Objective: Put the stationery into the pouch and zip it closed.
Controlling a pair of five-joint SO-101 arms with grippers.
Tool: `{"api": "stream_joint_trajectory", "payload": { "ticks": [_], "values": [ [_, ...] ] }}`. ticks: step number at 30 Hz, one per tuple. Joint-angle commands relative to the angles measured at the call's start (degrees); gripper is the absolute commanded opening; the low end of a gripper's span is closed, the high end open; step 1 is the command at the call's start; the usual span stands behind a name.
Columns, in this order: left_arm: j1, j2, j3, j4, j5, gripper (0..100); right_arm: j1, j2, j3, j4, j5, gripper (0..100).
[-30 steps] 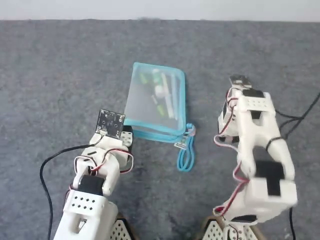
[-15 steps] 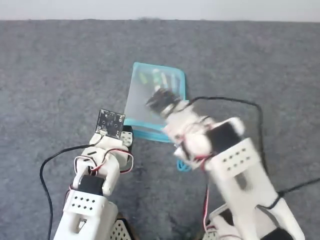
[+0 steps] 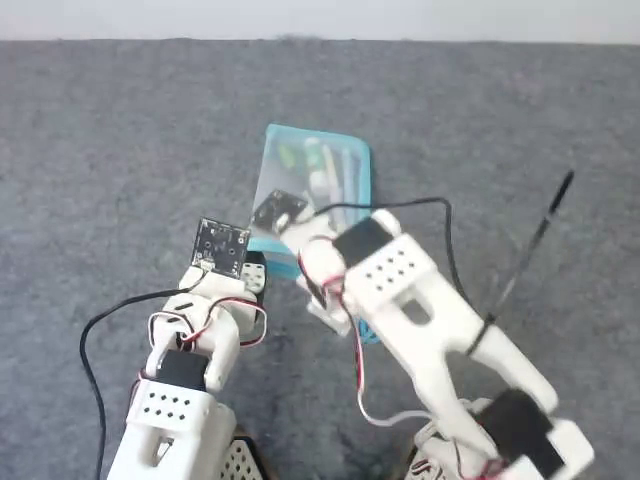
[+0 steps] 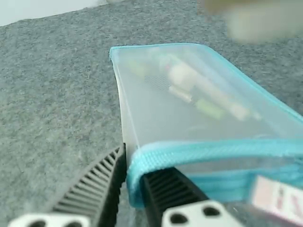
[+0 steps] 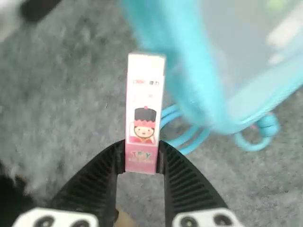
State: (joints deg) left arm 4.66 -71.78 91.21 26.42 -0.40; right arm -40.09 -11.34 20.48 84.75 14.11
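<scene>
Grey surface (image 3: pixel 120 120), pouch (image 3: pixel 300 165) mid-surface holding some stationery (image 4: pixel 189 85), left tool (image 4: pixel 132 175) clamped on its corner, right tool (image 5: pixel 140 156) gripping eraser (image 5: pixel 144 109); eraser drop and zipping seemingly not yet done.

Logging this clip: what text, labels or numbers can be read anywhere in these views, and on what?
On the small pink-and-white box held in the right hand: red print at one end and letters under a cartoon figure, too blurred to read.
On the circuit board at the left arm's wrist: markings too small to read.
On the pouch: no legible text.
</scene>
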Motion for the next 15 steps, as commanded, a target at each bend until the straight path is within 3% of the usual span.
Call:
{"api": "stream_joint_trajectory", "payload": {
  "ticks": [1, 5, 15],
  "values": [
    [-0.26, 0.09, -1.19, -2.37, -0.88, 1, 3.65, 3.38, -9.05, -1.19, -2.64, 0.6],
    [0.00, 0.09, -1.27, -2.37, -0.88, 1, 5.58, 8.57, -15.82, -1.19, -4.92, 0.6],
    [11.78, 0.09, -0.92, -0.79, -4.75, 1, 5.58, 21.67, -30.24, -0.48, -8.35, 0.6]
  ]
}}
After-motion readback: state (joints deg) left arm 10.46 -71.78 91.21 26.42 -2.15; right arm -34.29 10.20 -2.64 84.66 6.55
